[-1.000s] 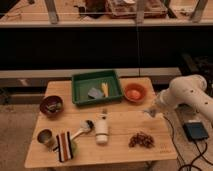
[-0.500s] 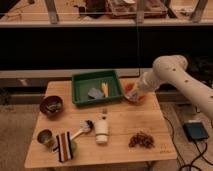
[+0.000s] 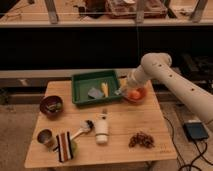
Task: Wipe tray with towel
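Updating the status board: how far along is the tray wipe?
Done: nothing visibly wiped. In hand: the hand, shut, sits at the right rim of the tray beside the orange bowl; a pale bit there may be the towel. Left: the whole wipe; a pad lies inside.

Robot lab: prop-strewn wooden table (image 3: 125,122), metal racking (image 3: 51,12) behind, gripper (image 3: 121,91) beside green tray (image 3: 82,84)

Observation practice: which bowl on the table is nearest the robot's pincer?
The round orange bowl, right of the green plastic tray; the pincer is at its left rim. The dark round bowl sits far left.
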{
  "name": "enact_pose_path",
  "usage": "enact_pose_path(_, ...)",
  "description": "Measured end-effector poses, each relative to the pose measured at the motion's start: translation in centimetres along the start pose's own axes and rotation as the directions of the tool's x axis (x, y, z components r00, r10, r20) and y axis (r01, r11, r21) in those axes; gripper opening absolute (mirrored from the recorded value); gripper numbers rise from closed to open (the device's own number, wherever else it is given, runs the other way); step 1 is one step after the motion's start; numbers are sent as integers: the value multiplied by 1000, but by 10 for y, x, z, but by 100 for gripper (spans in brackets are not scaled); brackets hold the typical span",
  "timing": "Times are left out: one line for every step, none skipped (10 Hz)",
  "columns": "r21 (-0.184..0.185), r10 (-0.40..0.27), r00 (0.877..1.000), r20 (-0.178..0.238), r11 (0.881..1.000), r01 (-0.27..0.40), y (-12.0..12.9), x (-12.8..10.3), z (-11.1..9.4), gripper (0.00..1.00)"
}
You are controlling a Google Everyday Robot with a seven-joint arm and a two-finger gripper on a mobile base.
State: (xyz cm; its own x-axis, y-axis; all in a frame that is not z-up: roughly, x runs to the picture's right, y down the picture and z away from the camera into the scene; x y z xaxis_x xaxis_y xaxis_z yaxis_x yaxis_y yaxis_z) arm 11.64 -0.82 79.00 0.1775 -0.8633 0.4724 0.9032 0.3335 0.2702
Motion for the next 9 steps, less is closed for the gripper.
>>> enact_pose_path(0,1,1000,-1,1000,-1,0,0,-1,0)
enact_pose_path(1,1,1000,-2,1000,-1,1,0,-1,0)
enact_pose_path(9,2,1000,-10,1000,-2,1,2,-2,0)
enact_pose_path(37,-1,1000,-24,999,2,-4,5,-1,0)
enact_pose_path(93,-8,999,-46,996,12,-11,15,4,0)
enact_pose_path(118,-22,998,-59,993,29,-23,25,9,0)
enact_pose_path(131,-47,996,-70,990,56,-38,34,16,0)
enact_pose_path(137,-78,994,-78,987,88,-55,42,23,0)
enact_pose_path(135,-104,991,-79,984,114,-66,49,30,0)
